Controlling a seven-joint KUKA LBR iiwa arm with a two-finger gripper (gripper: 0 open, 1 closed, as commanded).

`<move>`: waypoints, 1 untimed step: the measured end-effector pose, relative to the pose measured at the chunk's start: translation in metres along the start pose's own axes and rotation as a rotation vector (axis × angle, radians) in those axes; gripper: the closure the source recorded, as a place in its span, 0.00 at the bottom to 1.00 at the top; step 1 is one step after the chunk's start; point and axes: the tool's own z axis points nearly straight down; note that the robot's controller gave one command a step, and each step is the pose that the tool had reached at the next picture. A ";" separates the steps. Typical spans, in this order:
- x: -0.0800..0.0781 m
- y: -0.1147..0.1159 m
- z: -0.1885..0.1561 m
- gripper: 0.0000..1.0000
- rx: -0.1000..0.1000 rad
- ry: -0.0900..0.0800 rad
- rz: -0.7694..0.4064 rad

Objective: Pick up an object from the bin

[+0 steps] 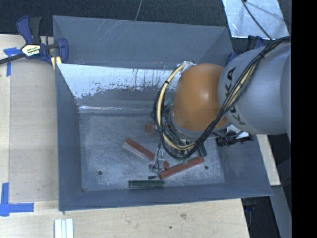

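One arm (257, 98) bent down into bin (69, 148) (orange cover (198, 100) uppermost) | tool (159, 166) at reddish-brown stick (183, 168) | grip: cannot tell

text: "KUKA" | on: grey arm link (262, 90) | lettering: dark

The grey metal bin (101, 138) has a scuffed flat floor. On it lie a short reddish-brown stick (139, 149) near the middle, a longer reddish-brown stick (182, 167) right of it, a small reddish piece (149, 128) farther back, and a dark green flat bar (146, 184) against the front wall.
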 end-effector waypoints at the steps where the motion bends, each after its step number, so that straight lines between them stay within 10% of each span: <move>1: -0.011 -0.057 0.085 1.00 0.001 0.002 -0.003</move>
